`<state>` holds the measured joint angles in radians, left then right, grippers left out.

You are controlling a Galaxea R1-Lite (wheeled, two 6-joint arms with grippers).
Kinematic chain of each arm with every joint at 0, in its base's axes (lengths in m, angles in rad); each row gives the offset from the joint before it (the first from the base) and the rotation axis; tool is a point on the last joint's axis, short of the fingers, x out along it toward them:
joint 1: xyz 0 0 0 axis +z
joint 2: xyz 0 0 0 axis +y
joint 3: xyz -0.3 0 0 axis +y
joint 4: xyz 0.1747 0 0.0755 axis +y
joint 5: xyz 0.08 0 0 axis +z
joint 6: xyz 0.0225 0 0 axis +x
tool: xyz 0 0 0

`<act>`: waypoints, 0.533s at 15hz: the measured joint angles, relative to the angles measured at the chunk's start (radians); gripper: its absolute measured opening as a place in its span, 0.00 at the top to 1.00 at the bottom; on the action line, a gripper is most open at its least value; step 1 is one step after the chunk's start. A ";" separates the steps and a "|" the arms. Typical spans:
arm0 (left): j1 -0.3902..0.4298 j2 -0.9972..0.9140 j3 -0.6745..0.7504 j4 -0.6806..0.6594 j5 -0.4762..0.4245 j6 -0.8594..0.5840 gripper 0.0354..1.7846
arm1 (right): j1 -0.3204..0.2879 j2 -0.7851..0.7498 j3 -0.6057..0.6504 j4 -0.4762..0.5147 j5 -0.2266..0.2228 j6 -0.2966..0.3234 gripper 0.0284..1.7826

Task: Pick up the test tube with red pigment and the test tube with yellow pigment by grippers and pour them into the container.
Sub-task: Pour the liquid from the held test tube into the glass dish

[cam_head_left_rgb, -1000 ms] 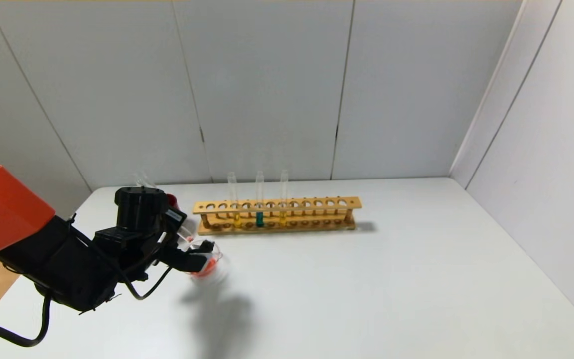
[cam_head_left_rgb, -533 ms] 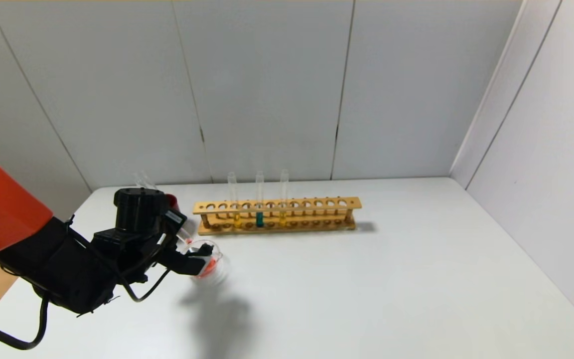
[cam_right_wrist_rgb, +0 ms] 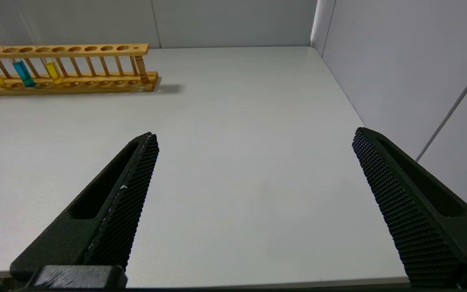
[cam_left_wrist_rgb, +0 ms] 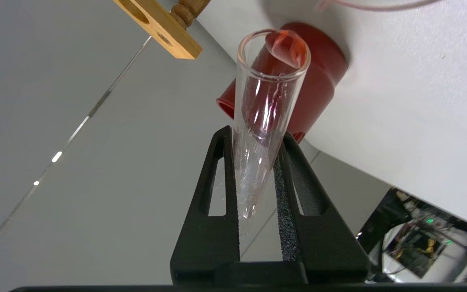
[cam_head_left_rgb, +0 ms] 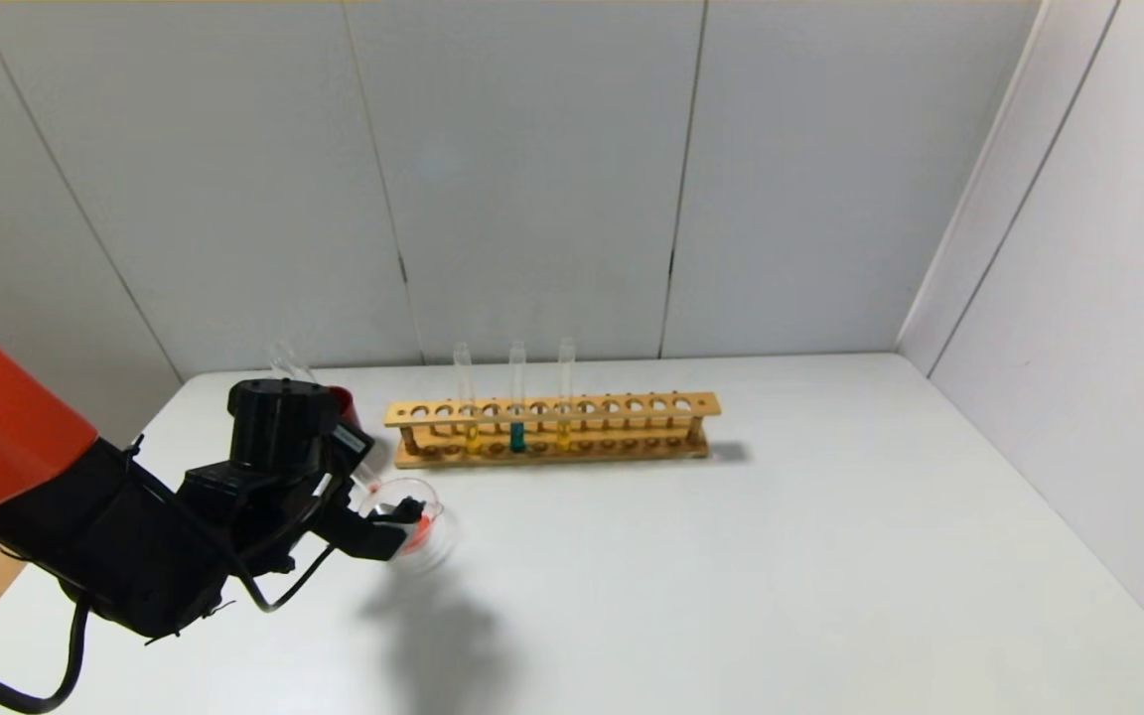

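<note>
We see the left end effector [cam_left_wrist_rgb: 253, 142] pinching the test tube with red pigment [cam_left_wrist_rgb: 266, 101] over the container [cam_head_left_rgb: 411, 523], the dark red cup [cam_left_wrist_rgb: 298, 85] and wooden rack [cam_head_left_rgb: 552, 429] close behind; the right end effector [cam_right_wrist_rgb: 253, 142] is spread above bare surface [cam_right_wrist_rgb: 237, 162].

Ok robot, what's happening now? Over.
Left gripper jaws shut on slim clear glass tube with red traces, tipped by small clear glass dish holding red liquid. Right gripper jaws open, parked over bare table. Nothing in the way.
</note>
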<state>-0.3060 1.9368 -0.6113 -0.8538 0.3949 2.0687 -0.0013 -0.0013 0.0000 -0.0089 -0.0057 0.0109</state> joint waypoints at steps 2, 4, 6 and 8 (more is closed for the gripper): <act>-0.003 -0.006 0.003 0.000 0.007 0.010 0.84 | 0.000 0.000 0.000 0.000 0.000 0.000 0.02; -0.009 -0.006 0.006 0.000 0.007 0.013 0.84 | 0.000 0.000 0.000 0.000 0.000 0.000 0.02; -0.016 -0.003 0.005 0.000 0.012 0.015 0.84 | 0.000 0.000 0.000 0.000 0.000 0.000 0.02; -0.024 -0.004 0.003 0.000 0.043 0.041 0.84 | 0.000 0.000 0.000 0.000 0.000 0.000 0.02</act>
<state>-0.3300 1.9326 -0.6079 -0.8538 0.4383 2.1100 -0.0017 -0.0013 0.0000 -0.0089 -0.0062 0.0109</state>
